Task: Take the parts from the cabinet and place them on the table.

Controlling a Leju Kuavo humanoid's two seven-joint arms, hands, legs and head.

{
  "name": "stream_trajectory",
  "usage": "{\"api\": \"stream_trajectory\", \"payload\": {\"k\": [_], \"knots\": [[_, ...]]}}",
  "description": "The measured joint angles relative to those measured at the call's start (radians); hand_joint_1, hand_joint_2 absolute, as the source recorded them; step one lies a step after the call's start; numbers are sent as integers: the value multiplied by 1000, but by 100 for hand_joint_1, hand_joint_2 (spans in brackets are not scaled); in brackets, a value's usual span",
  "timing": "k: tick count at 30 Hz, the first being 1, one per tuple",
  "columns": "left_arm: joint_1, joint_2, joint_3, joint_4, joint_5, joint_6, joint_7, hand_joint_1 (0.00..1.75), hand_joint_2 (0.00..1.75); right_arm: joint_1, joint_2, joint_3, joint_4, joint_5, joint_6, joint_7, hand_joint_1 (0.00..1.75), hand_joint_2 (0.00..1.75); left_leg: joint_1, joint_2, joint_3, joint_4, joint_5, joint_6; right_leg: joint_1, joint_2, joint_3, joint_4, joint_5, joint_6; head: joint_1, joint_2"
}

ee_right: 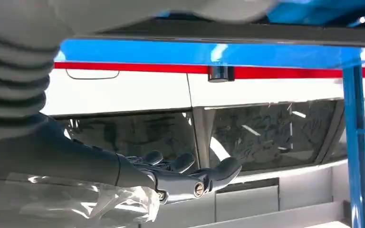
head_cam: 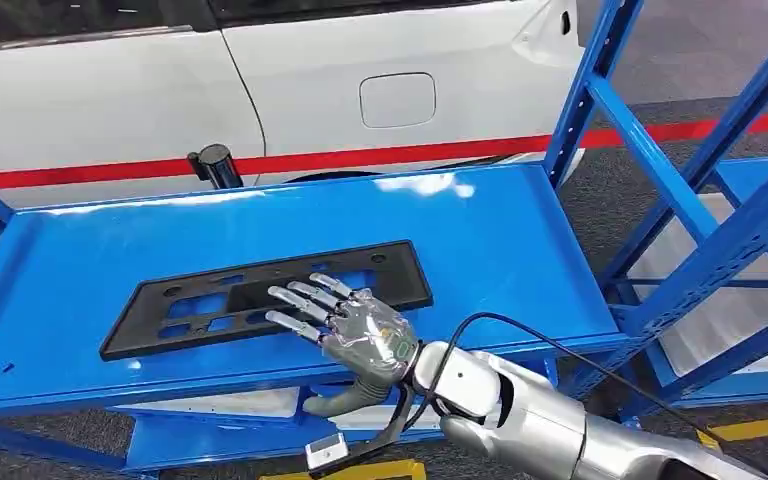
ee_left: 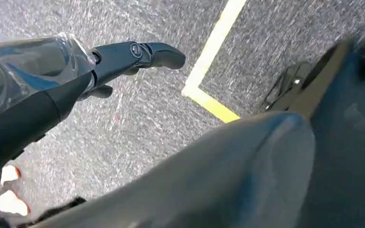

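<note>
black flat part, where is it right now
In the head view the black flat part lies on the blue shelf, left of centre, in front of the white car. The right hand reaches over its near right edge.

Flat black plastic panel with cut-outs [head_cam: 270,297] lying on the blue metal shelf [head_cam: 520,240], toward its front and left of middle. Right hand [head_cam: 355,330] at the panel's near right edge, fingers [head_cam: 300,295] over the panel, thumb below the shelf's front lip. White car [head_cam: 290,70] behind the shelf. Blue rack uprights [head_cam: 660,170] to the right.
</note>
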Motion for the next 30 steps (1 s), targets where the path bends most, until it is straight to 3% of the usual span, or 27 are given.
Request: {"api": "stream_trajectory", "payload": {"k": [1, 2, 5, 6, 7, 8, 10, 11, 12, 13, 14, 16, 17, 18, 20, 22, 23, 26, 27, 28, 30], "knots": [[-2, 0, 0, 0, -2, -2, 0, 0, 0, -6, 5, 3, 9, -3, 6, 0, 0, 175, -4, 0, 41, -83, 27, 11, 0, 0, 1, 0, -1, 2, 0, 0], [-5, 0, 0, 0, -5, -5, 1, 0, 0, -11, 9, 6, 19, -11, 13, 0, 0, 175, -11, 1, 49, -106, 22, 14, 9, 0, 0, 4, -6, 9, 0, 0], [-2, -1, -3, 0, -12, -11, 3, 0, 0, -23, 19, 18, 50, -21, 34, 0, 0, 175, -15, 0, 46, -106, 24, 23, 3, -2, 3, -4, -5, 20, 1, 0], [-2, -2, -6, 0, -12, -11, 5, 0, 0, -31, 23, 19, 58, -24, 39, 0, 0, 175, -5, 0, 55, -117, 31, 30, 9, -1, 3, -4, -9, 28, 2, 0], [-2, -3, -8, 0, -13, -11, 7, 0, 0, -36, 25, 20, 68, -30, 43, 1, 0, 175, -3, 0, 60, -123, 34, 33, 3, -3, -1, 15, -22, 32, 2, 0], [-3, -3, -11, 0, -14, -12, 9, 0, 0, -47, 29, 23, 79, -31, 48, 2, 0, 175, -1, 2, 63, -124, 35, 39, 3, -2, -27, 72, -59, 34, 5, 0], [-4, -5, -16, 0, -16, -16, 11, 0, 0, -58, 34, 29, 104, -38, 65, 5, 0, 175, 0, 2, 64, -124, 33, 42, -1, -2, -110, 240, -133, 41, 5, 0], [-2, -6, -18, 0, -18, -17, 12, 0, 0, -62, 38, 34, 117, -44, 76, 6, 0, 175, 0, 2, 63, -123, 32, 42, -3, -2, -146, 305, -150, 45, 6, 0], [-2, -6, -21, 0, -18, -19, 14, 0, 0, -67, 40, 39, 134, -51, 90, 8, 0, 175, 2, 1, 64, -123, 31, 42, -7, -3, -162, 327, -143, 48, 6, 0], [-1, -6, -23, 0, -18, -20, 14, 0, 0, -75, 43, 43, 145, -55, 101, 10, 0, 175, 4, 0, 66, -123, 30, 40, -10, -3, -154, 298, -114, 52, 6, 0], [-2, -6, -24, 0, -19, -20, 14, 0, 0, -85, 48, 47, 156, -62, 111, 11, 0, 175, 7, -2, 68, -121, 27, 35, -15, -3, -122, 224, -69, 55, 6, 0], [-4, -7, -24, 0, -21, -24, 14, 0, 0, -115, 62, 55, 185, -74, 131, 15, 0, 175, 13, -3, 75, -114, 17, 20, -27, -6, -31, 36, 20, 66, 6, 0], [-6, -6, -24, 0, -22, -26, 14, 0, 0, -127, 68, 59, 199, -79, 135, 15, 0, 175, 3, -4, 70, -106, 9, 11, -23, -1, -19, 6, 7, 66, 6, 0], [-8, -7, -24, 0, -22, -26, 15, 0, 0, -131, 77, 62, 208, -83, 138, 15, 0, 175, 5, -4, 70, -107, 10, 6, -22, 4, -21, 8, 10, 50, 5, 0], [-8, -7, -25, 0, -24, -26, 14, 0, 0, -143, 85, 69, 234, -90, 151, 19, 0, 175, 11, -5, 72, -116, 14, -3, -14, 4, -24, 9, 9, 37, 5, 0], [-10, -7, -25, 0, -29, -27, 15, 0, 0, -170, 103, 77, 270, -106, 163, 23, 0, 175, 15, -2, 65, -100, 0, -12, -19, 3, -23, 5, 15, 22, 5, 0], [-14, -7, -25, 0, -31, -28, 17, 0, 0, -183, 112, 79, 285, -111, 165, 23, 0, 175, 16, 1, 44, -53, -29, -15, -19, 3, -23, 5, 15, 16, 4, 0], [-24, -7, -26, 0, -32, -31, 20, 0, 0, -203, 135, 87, 343, -117, 171, 23, 0, 175, 13, 2, -81, 199, -127, -20, -9, -4, -23, 5, 12, 10, 3, 0], [-24, -7, -27, 0, -32, -32, 21, 0, 0, -203, 140, 90, 357, -118, 173, 23, 0, 175, 12, 2, -103, 233, -127, -18, -7, -4, -23, 5, 12, 9, 3, 0], [-23, -7, -29, 0, -32, -32, 21, 0, 0, -206, 146, 94, 370, -123, 174, 23, 0, 175, 9, 2, -100, 215, -106, -11, -2, -4, -22, 5, 11, 9, 3, 0], [-25, -6, -32, 0, -34, -32, 24, 0, 0, -224, 159, 101, 407, -132, 185, 29, 0, 175, -1, 2, -33, 59, -20, 9, 4, -1, -19, 5, 11, 8, 3, 0]]}}
